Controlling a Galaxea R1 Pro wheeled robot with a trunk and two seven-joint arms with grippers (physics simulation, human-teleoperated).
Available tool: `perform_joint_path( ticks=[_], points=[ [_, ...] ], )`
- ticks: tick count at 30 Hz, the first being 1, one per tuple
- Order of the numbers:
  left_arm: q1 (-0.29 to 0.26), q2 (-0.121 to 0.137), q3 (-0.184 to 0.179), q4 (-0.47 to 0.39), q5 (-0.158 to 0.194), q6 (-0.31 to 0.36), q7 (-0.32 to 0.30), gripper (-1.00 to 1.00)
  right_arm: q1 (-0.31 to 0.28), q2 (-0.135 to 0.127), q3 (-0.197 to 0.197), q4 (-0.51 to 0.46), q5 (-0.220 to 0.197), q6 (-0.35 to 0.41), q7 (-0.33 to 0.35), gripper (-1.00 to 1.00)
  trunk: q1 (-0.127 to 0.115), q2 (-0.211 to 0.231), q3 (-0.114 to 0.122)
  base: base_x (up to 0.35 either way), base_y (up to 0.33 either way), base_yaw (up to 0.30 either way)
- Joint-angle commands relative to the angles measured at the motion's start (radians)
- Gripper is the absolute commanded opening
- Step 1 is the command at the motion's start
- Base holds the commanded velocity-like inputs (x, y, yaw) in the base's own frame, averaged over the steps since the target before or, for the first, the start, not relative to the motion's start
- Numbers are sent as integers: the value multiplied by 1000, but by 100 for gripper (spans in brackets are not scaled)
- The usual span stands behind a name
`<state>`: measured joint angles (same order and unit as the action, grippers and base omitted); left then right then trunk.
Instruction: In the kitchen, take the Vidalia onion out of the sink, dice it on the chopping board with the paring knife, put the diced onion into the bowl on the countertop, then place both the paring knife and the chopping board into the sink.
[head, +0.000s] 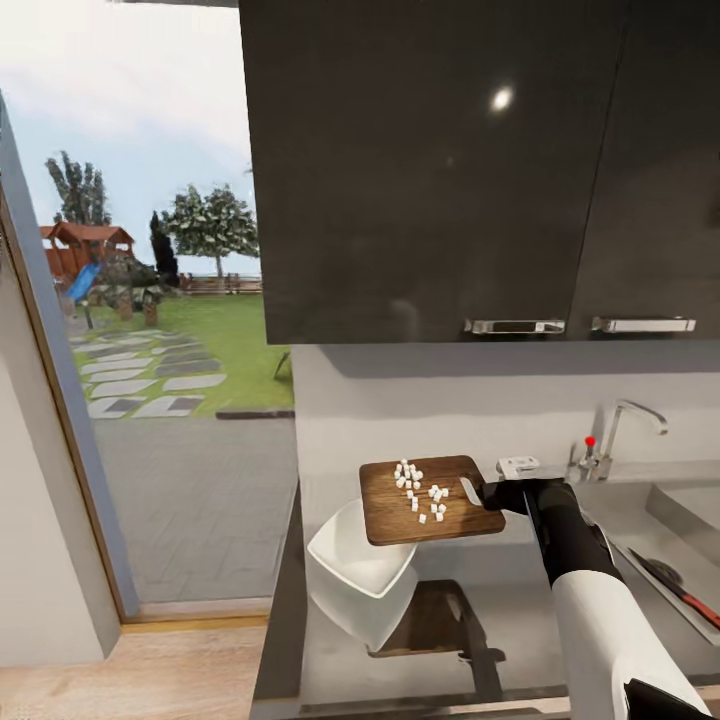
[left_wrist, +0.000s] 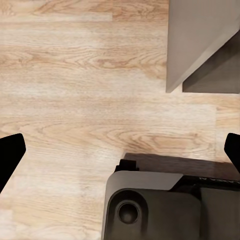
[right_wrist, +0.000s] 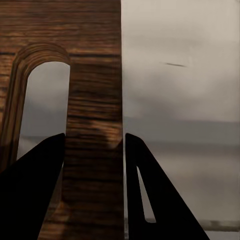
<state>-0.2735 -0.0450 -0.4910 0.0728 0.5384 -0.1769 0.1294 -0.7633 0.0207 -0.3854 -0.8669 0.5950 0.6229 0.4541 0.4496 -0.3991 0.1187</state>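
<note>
The right pincer (head: 486, 492) is gripping the chopping board (head: 425, 500) by its handle end, holding it lifted above the table (head: 520, 600) and roughly level, tipped slightly. The head view is showing the small white pieces of diced onion (head: 420, 490) scattered over the board's top, and the white bowl (head: 360, 575) sitting on the table just below the board's near left corner, partly under it. The board's shadow is falling on the table beside the bowl. To the right, the paring knife (head: 680, 590) with its red handle is lying in the sink (head: 690, 510), behind which the faucet (head: 625, 430) is rising.

The right wrist view is showing what the head view cannot: the two dark fingers (right_wrist: 35, 195) are closing on either side of the wooden strip next to the board's handle slot (right_wrist: 42, 110).

The left wrist view is showing the left pincer (left_wrist: 120, 152) spread wide with nothing between its fingertips, pointing down at the wooden floor (left_wrist: 75, 90) above part of the robot's base (left_wrist: 150, 205).
</note>
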Motion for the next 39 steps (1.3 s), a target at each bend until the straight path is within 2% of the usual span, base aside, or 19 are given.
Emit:
perform_joint_path(
  ticks=[1, 23, 39],
  points=[
    [-1, -1, -6, 4, 4, -6, 1, 100, -1, 1, -4, -1, 9, 1, 9, -100, 0, -1, 0, 0, 0, 117],
    [-1, -1, -6, 4, 3, -6, 1, 100, -1, 2, -3, 1, 8, 3, 9, -100, 0, -1, -1, 0, 0, 101],
    [-1, -1, -6, 4, 3, -10, 1, 100, -1, -1, -4, 3, 6, 2, 11, -100, 0, -1, -1, 0, 0, 8]
  ],
)
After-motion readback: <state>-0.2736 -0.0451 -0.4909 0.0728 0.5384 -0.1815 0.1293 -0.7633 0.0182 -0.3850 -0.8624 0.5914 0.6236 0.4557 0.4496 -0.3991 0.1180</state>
